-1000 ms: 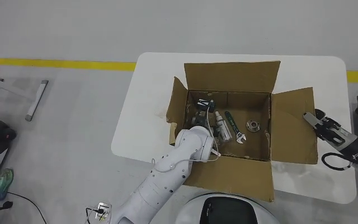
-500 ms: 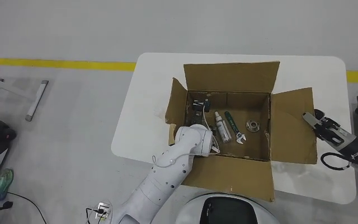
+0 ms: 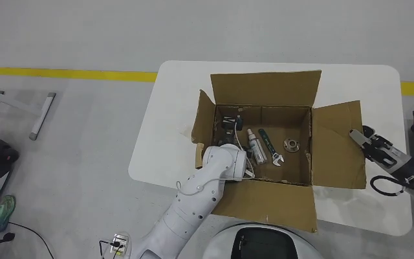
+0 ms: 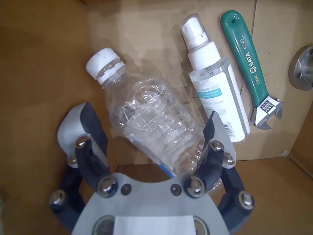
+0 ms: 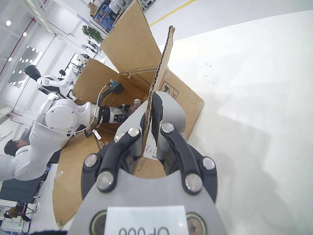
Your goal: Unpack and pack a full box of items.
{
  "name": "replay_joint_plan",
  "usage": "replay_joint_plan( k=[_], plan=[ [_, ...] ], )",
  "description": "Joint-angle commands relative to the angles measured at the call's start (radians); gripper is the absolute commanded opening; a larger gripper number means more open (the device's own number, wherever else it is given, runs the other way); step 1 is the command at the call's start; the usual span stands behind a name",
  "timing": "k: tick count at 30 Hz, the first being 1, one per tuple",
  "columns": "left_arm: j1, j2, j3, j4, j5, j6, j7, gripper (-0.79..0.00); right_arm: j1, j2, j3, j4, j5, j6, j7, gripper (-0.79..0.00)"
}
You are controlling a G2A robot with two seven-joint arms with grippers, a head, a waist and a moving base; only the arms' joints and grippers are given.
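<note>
My left gripper point(image 4: 149, 116) was down inside the box point(image 4: 36, 50). Its two fingers were spread wide, one on each side of the clear bottle point(image 4: 137, 99), and they held nothing yet. The bottle lay on its side on the box floor. One finger was right up against it, and the other had a gap.

I thought it best to shift over a little so the bottle sat in the middle, then close slowly. It looked thin and crinkly, so a hard squeeze could squash it or make it pop out.

The spray bottle point(image 4: 215, 84) lay just beside the close finger, so I had to take care not to pinch it too. Past it lay the green wrench point(image 4: 247, 57) and a metal ring point(image 4: 302, 68). Far over, my right gripper point(image 5: 151, 106) was pinched tight on a box flap point(image 5: 166, 50).
</note>
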Motion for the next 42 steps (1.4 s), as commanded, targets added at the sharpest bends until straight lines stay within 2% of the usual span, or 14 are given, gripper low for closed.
replay_joint_plan(
  k=[1, 3, 5, 6, 8, 9, 10, 11, 15, 20, 33, 42],
  plan=[
    [0.002, -0.003, -0.003, 0.009, 0.004, -0.001, -0.002, -0.043, 0.001, 0.000, 0.000, 0.001, -0.001, 0.000, 0.000, -0.785],
    [0.002, -0.005, -0.006, 0.016, 0.010, -0.002, 0.001, -0.095, 0.002, -0.001, -0.001, 0.002, -0.001, 0.000, 0.000, -0.785],
    [0.003, -0.007, -0.009, 0.024, 0.015, -0.004, 0.004, -0.249, 0.003, -0.001, -0.001, 0.003, -0.002, -0.001, 0.001, -0.785],
    [0.004, -0.008, -0.010, 0.029, 0.019, -0.005, 0.005, -0.413, 0.003, -0.001, -0.001, 0.004, -0.003, -0.001, 0.002, -0.785],
    [0.007, -0.011, -0.009, 0.034, 0.025, -0.007, 0.009, -0.523, 0.003, -0.001, -0.003, 0.005, -0.004, -0.003, 0.003, -0.785],
    [0.008, -0.013, -0.010, 0.036, 0.027, -0.007, 0.009, -0.665, 0.004, -0.001, -0.004, 0.005, -0.003, -0.003, 0.003, -0.785],
    [0.009, -0.014, -0.011, 0.036, 0.028, -0.008, 0.008, -0.745, 0.004, -0.001, -0.004, 0.006, -0.004, -0.003, 0.003, -0.785],
    [0.010, -0.015, -0.013, 0.037, 0.028, -0.010, 0.008, -0.785, 0.005, -0.002, -0.004, 0.006, -0.004, -0.003, 0.004, -0.785],
    [0.016, -0.019, -0.022, 0.026, 0.027, -0.023, 0.012, -0.785, 0.008, -0.002, -0.004, 0.006, -0.002, 0.000, 0.003, -0.785],
    [0.031, -0.022, -0.034, -0.052, 0.015, -0.056, 0.012, -0.785, 0.019, -0.001, 0.006, 0.012, 0.000, 0.002, 0.007, -0.785],
    [0.072, -0.016, -0.132, -0.361, -0.034, -0.099, -0.062, -0.785, 0.061, 0.004, 0.049, 0.056, 0.020, 0.011, 0.027, -0.785],
    [0.075, -0.012, -0.240, -0.542, -0.094, -0.114, -0.034, -0.785, 0.070, 0.005, 0.064, 0.071, 0.021, 0.018, 0.028, -0.785]
  ],
)
